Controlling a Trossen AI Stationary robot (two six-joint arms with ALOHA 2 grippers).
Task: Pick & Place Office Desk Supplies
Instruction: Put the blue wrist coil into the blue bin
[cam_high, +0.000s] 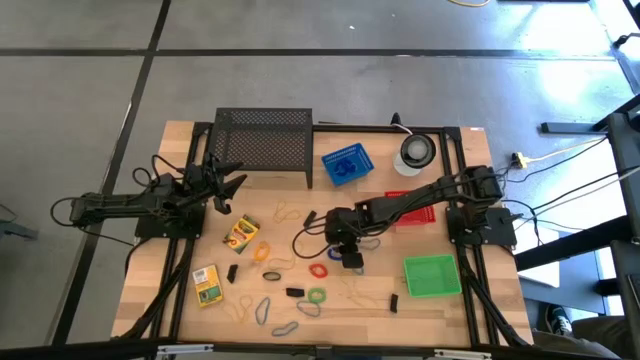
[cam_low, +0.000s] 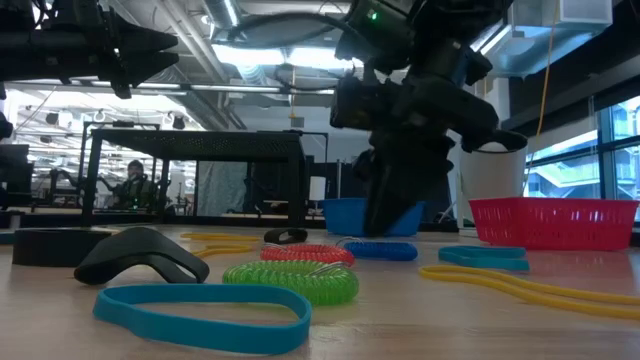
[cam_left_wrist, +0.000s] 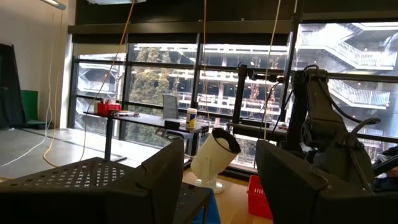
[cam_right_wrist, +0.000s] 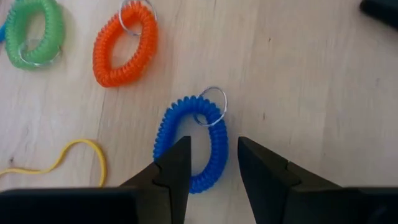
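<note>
Between the parted fingers of the right tool, a blue coil band was seen lying ungripped on the desk.

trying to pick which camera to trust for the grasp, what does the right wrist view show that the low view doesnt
Only the right wrist view: the right pincer seen from above, its fingers open and straddling one side of the blue coil wristband, whose metal ring is plain; a yellow rubber band curls nearby.

Only the low view: the black wire-mesh rack, red basket, blue basket and a flat blue rubber band up front.

Both: the wooden table, the blue coil, plus the orange-red coil and green coil.
</note>
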